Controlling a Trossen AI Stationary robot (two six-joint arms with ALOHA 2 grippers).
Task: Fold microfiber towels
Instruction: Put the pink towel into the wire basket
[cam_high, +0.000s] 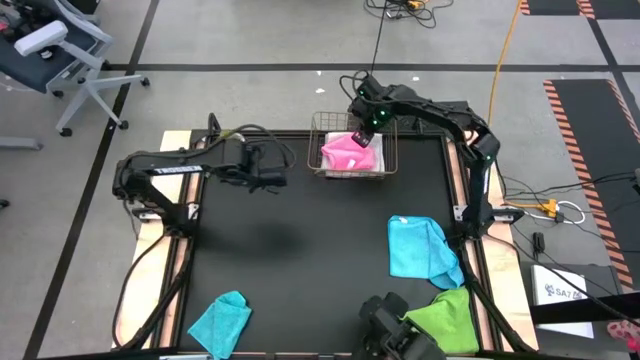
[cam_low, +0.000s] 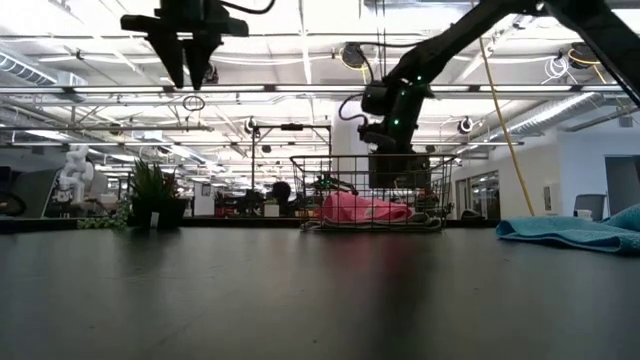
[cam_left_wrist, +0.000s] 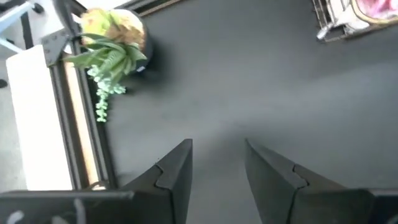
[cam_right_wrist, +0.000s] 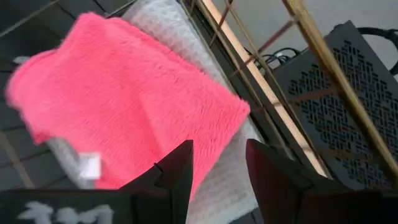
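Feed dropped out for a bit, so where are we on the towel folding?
Done: folded hot pink microfiber towel lies on a white one in the wire basket. In hand: nothing; right gripper hovers open above it, left gripper open over bare mat. Left: sky blue, lime green, small teal towels, all unfolded.

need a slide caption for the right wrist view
Right gripper, fingers open, hovers over the hot pink towel lying on a white towel in the wire basket.

Grey floor (cam_high: 250, 40) crossed by dark tape lines surrounds the black desk (cam_high: 300, 250), with an office chair (cam_high: 50, 50) at one corner. Beyond, long ceiling lights (cam_low: 300, 90) brighten a wide open workshop.
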